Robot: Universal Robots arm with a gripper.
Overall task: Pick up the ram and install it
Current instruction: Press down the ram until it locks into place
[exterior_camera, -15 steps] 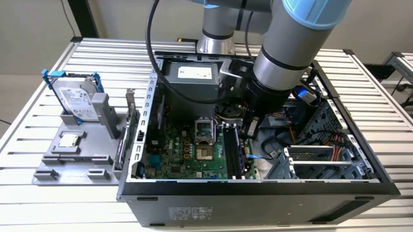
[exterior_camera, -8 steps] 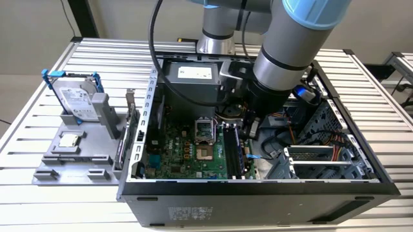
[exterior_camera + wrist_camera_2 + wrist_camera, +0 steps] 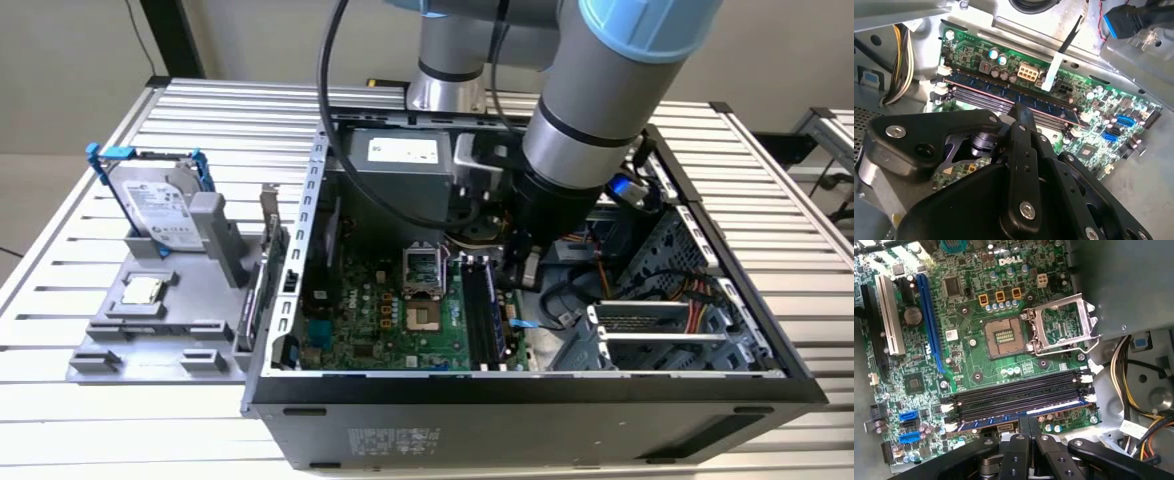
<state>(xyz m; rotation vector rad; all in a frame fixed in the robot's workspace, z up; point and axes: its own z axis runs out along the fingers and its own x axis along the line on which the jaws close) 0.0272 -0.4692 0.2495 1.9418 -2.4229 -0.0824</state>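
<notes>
Fingers: the gripper has its fingers drawn together with no visible gap. The tips sit at the upper edge of the ram, about midway along it. It looks like pressing rather than clamping, but I cannot tell if they actually touch.
Ram: it stands edge-up in the outermost of the memory slots, the one farthest from the processor socket. This is inside the open computer case on the bench, towards the exterior view's right of the motherboard.
Seating: the white end latch sits beside the stick. I cannot tell whether it has snapped in.
Risk, tilt: a push that lands off the middle could drive one end down first and jam the stick crooked.
Risk, misalignment: if the stick's notch is not matched to the slot, more force could flex the board or damage the contacts.
Risk, slip: narrow closed tips on a thin edge could slide off onto the neighbouring empty slots.
Risk, cables: the bundled wires lie near the slot's end and the arm could snag them.
</notes>
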